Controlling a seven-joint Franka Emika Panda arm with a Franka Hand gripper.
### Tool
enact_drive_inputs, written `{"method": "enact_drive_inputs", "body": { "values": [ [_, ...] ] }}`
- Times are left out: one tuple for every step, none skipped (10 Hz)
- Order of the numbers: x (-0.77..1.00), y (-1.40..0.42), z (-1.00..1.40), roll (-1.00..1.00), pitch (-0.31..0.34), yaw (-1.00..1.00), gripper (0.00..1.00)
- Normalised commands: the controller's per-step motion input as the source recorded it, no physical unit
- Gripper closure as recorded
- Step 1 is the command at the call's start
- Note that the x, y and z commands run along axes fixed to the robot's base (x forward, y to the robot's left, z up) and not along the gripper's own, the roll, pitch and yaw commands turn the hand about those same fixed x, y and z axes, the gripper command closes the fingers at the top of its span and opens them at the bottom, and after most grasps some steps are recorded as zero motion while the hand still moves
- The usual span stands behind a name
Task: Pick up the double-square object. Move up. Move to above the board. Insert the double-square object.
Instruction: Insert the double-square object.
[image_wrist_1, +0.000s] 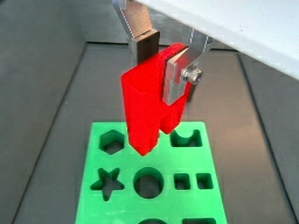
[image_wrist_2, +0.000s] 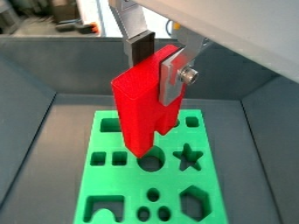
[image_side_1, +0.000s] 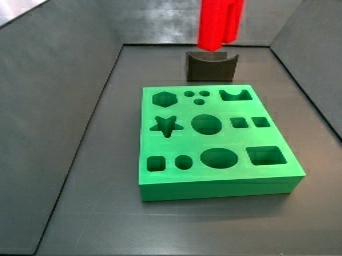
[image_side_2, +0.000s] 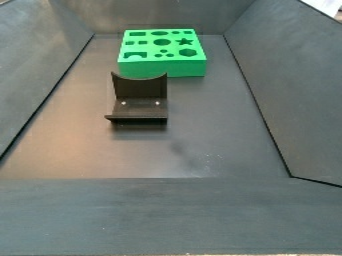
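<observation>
— Two silver fingers (image_wrist_1: 145, 44) clamp the double-square object (image_wrist_1: 152, 101) near its upper end, so the long red body hangs free below for insertion.

— Why so high above the board (image_side_1: 221, 180)?

— My guess is clearance: in both wrist views the red tip floats over the green slab with nothing touching, between the carry and the descent.

— Where does everything sit?

— The board lies near the bench's far edge in a side view (image_side_2: 163, 52), with the fixture (image_side_2: 138, 98) just in front of it toward mid-bench. The red piece shows only at the top edge of a side view (image_side_1: 219, 22), well above the fixture (image_side_1: 211, 66).

— And the arm?

— The gripper (image_wrist_2: 158, 59) points straight down, jaws narrowed onto the piece, held upright. Which hole it lines up with, I cannot tell.
</observation>
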Motion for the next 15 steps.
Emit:
{"method": "enact_drive_inputs", "body": {
  "values": [
    [0.67, 0.00, -0.16, 0.00, 0.000, -0.39, 1.00],
    [0.77, 0.00, -0.25, 0.02, 0.000, -0.40, 1.00],
    [0.78, 0.00, -0.27, 0.03, 0.000, -0.39, 1.00],
    [0.78, 0.00, -0.27, 0.03, 0.000, -0.39, 1.00],
    [0.79, 0.00, -0.25, 0.02, 0.000, -0.39, 1.00],
    [0.81, 0.00, -0.17, 0.00, 0.000, -0.36, 1.00],
    [0.47, 0.05, 0.00, 0.00, 0.050, -0.41, 1.00],
    [0.00, 0.00, -0.01, 0.01, 0.000, 0.00, 1.00],
    [0.47, 0.01, 0.00, 0.03, 0.099, -0.08, 1.00],
    [0.64, 0.04, 0.00, 0.05, 0.130, -0.32, 1.00],
    [0.65, 0.08, 0.00, 0.05, 0.084, -0.39, 1.00],
    [0.63, 0.17, 0.00, 0.06, 0.061, -0.43, 1.00],
    [0.54, 0.28, 0.00, 0.08, 0.030, -0.52, 1.00],
    [0.53, 0.30, -0.01, 0.09, 0.000, -0.56, 1.00],
    [0.50, 0.29, -0.02, 0.09, 0.000, -0.61, 1.00]
  ]
}}
